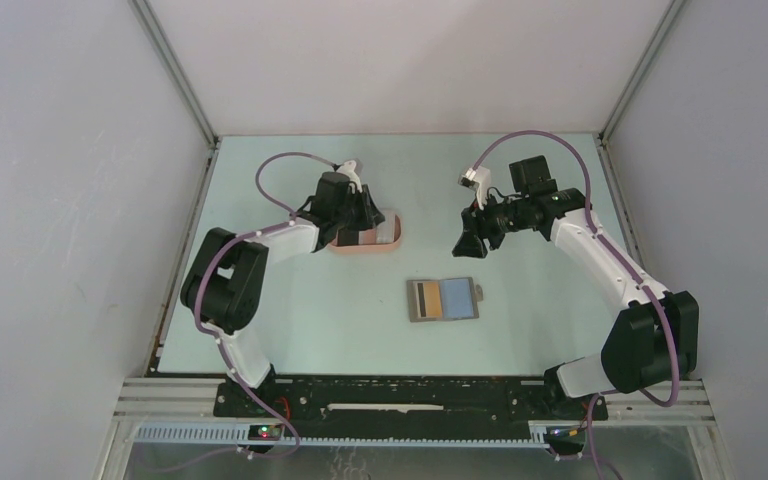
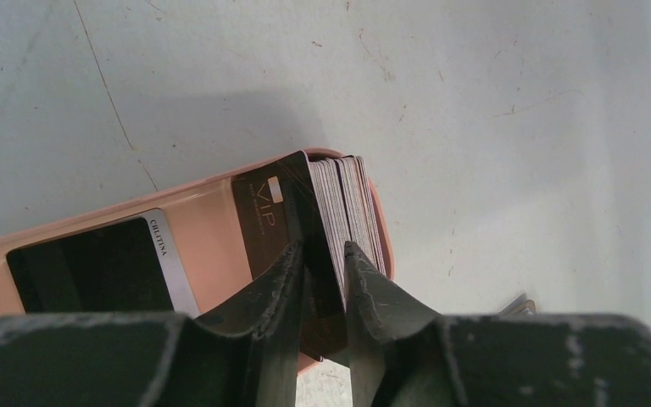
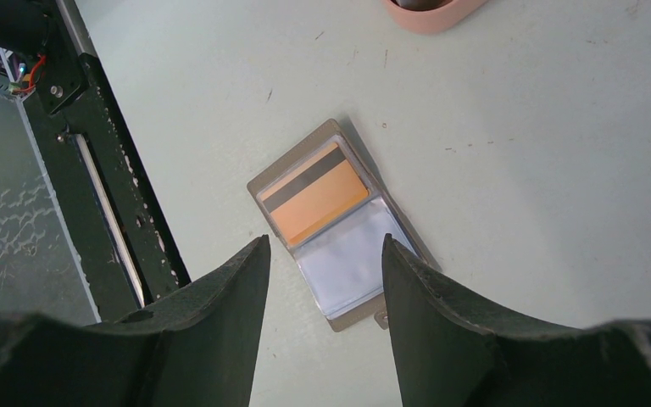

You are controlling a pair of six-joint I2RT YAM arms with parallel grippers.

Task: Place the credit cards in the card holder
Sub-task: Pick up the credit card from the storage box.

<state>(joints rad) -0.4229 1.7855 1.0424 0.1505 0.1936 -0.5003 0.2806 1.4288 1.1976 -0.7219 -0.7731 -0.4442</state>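
Left arm: left tool (image 1: 360, 215) is down at the pink tray of cards, which lies on the counter (image 1: 290, 330) in the far half, left of centre, long side parallel to the far edge.

Left wrist view: a stack of credit cards (image 2: 347, 195) stands on edge in one end of the tray, leaning against the rim. The front card (image 2: 263, 212) is dark brown and marked "VIP". The tool's fingers (image 2: 284, 280) are drawn in narrow, one on each side of the front part of the stack. Cards fill the gap and both fingers are still closing, so the tool is not yet clamped on the cards. The rest of the stack runs behind the other finger.

A black card (image 2: 93, 267) with a pale stripe lies flat on the tray floor at the other end.

Right arm: right tool (image 1: 465, 243) hangs above the counter, right of centre. Its jaws are apart with nothing between them.

Right wrist view looks down on the grey card holder lying open near the middle of the counter, apart from the tray. An orange card (image 3: 322, 203) with a black stripe sits in one half and a pale card (image 3: 352, 263) in the other.
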